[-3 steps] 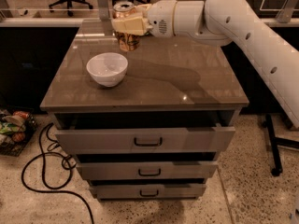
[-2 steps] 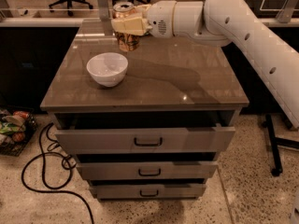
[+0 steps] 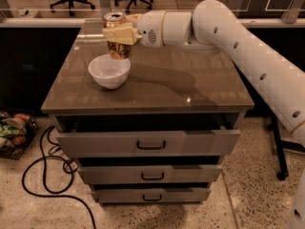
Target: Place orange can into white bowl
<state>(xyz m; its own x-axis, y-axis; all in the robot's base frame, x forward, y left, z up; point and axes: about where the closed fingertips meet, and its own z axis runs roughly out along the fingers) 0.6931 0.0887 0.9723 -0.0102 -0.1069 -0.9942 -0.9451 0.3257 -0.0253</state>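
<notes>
Now gripper clamped around orange can, upright, above white bowl far rim

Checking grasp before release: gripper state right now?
Gripper: shut on the orange can, holding it upright by the far rim of the white bowl.

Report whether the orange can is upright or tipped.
Upright. The orange can shows its silver top up, clamped in the end effector by the white bowl.
</notes>
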